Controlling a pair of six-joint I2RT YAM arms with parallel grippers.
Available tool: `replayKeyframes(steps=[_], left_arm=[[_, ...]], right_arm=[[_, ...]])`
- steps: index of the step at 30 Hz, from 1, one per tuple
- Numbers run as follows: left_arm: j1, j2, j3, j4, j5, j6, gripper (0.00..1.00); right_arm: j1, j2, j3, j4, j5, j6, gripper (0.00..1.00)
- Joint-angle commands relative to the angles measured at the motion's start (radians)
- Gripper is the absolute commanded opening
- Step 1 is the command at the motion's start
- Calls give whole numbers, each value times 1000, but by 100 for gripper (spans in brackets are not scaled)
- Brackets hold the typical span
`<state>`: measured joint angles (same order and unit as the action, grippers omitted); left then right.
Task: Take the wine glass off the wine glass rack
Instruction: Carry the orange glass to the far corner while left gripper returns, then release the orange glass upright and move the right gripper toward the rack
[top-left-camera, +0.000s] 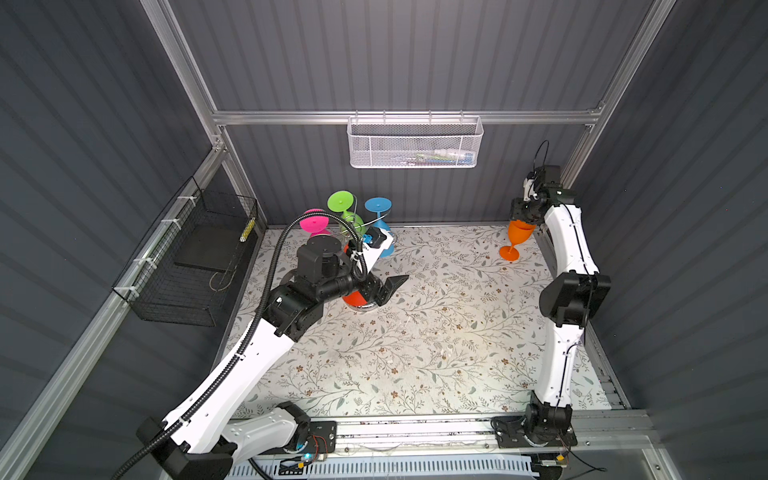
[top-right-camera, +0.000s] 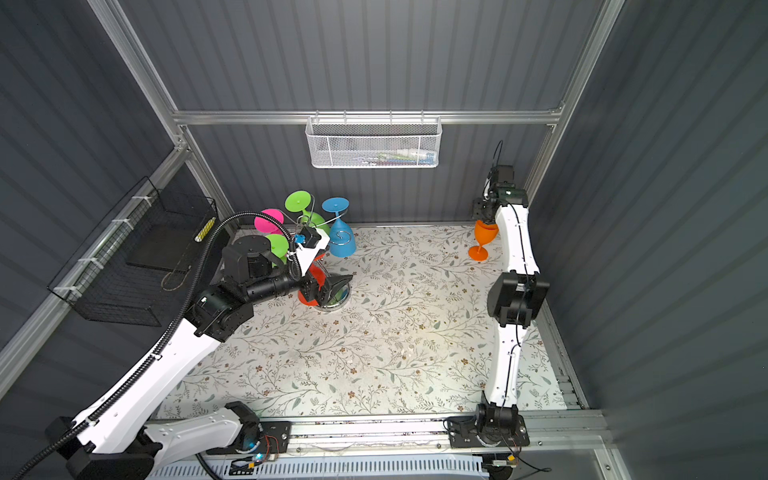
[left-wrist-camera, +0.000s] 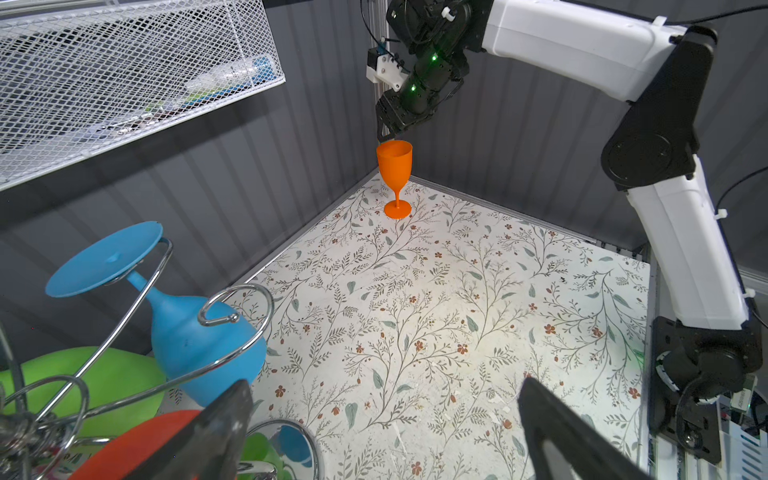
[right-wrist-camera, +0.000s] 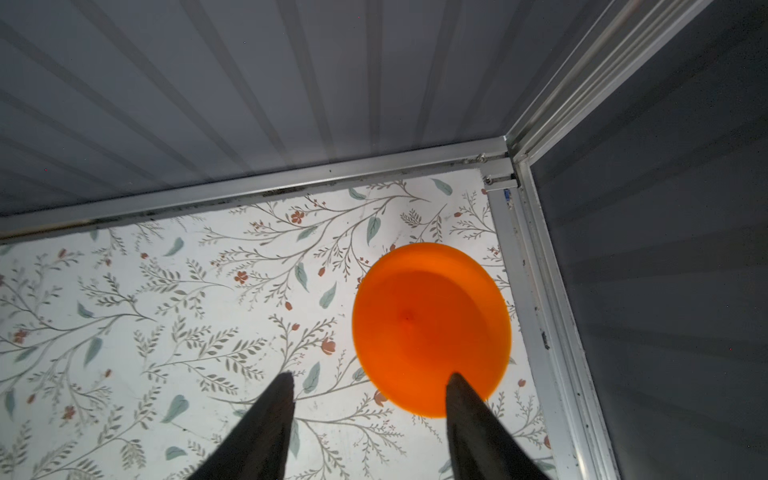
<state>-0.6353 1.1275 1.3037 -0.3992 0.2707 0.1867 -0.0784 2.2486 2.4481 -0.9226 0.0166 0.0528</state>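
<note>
Right tool (right-wrist-camera: 371, 376) jaws apart, holding nothing. Upright orange plastic wine glass (left-wrist-camera: 395, 166) stands directly beneath it on floral surface (top-left-camera: 436, 332). Left tool (left-wrist-camera: 386, 384) wide, empty, beside shiny chrome wire rack (left-wrist-camera: 286, 444). Glass likely light, stiff, slick, tippy; take bowl or stem.

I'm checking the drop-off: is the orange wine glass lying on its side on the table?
No, the orange wine glass stands upright on its foot on the floral table, near the back corner.
</note>
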Motion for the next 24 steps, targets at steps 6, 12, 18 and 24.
replayKeyframes(steps=[6,12,18,24], left_arm=[[-3,-46,76,-10,26,-64,100],[-3,-71,101,-17,-27,-131,100],[-3,-82,184,-142,-206,-174,100],[-4,-94,188,-217,-402,-155,100]], right_arm=[[93,-315,-293,205,52,108,66],[182,-550,-584,385,57,232,70],[279,-736,-812,565,-28,401,69],[379,-871,-992,735,-88,589,68]])
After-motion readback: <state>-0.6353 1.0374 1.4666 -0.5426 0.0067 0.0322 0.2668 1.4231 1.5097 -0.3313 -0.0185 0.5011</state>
